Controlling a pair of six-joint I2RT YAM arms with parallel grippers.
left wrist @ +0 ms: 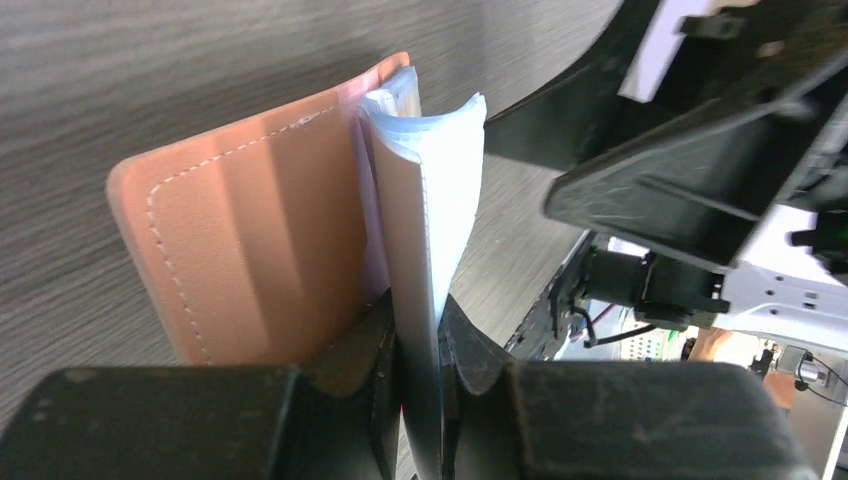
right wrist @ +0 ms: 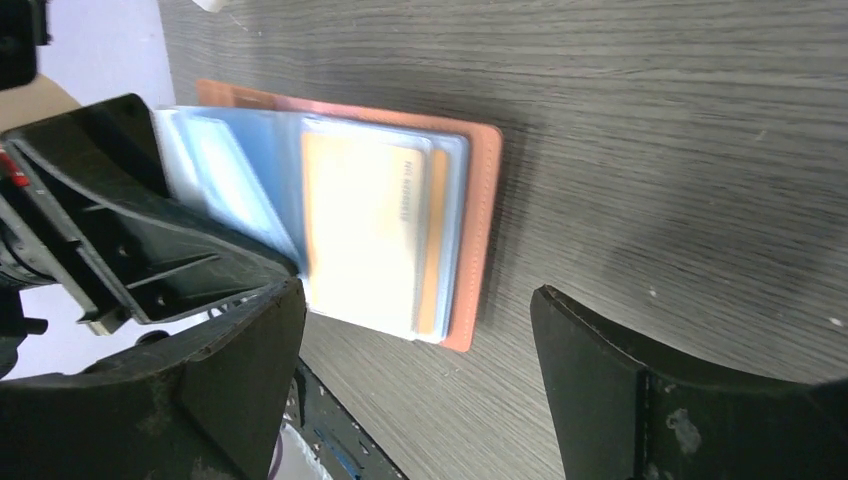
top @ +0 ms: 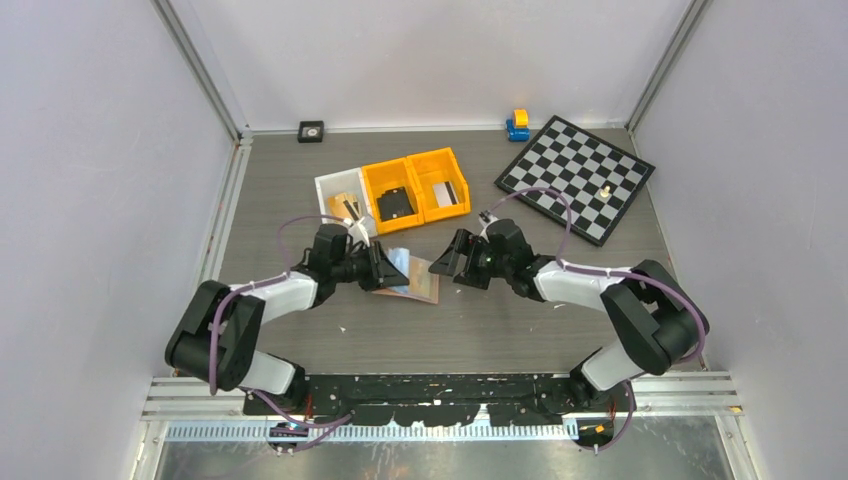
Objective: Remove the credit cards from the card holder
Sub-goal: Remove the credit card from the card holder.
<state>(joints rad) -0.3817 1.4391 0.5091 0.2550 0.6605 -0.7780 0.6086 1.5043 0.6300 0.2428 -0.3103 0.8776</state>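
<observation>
The tan-pink card holder (top: 418, 286) lies open on the table between my grippers. My left gripper (top: 383, 268) is shut on one raised inner leaf of it; in the left wrist view the jaws (left wrist: 420, 345) pinch that leaf, with the tan cover (left wrist: 250, 240) to the left and clear pockets (left wrist: 450, 170) above. My right gripper (top: 456, 259) is open and empty just right of the holder. In the right wrist view its fingers (right wrist: 240, 370) straddle the holder's near corner (right wrist: 485, 210). A pale credit card (right wrist: 360, 220) sits in a clear pocket.
Behind the holder stand a white bin (top: 340, 195), an orange bin (top: 392, 185) with a chunky black item, and an orange bin (top: 446, 172) holding a pale card with a dark stripe. A chessboard (top: 578, 175) lies at the back right, a blue-yellow toy (top: 518, 125) behind it.
</observation>
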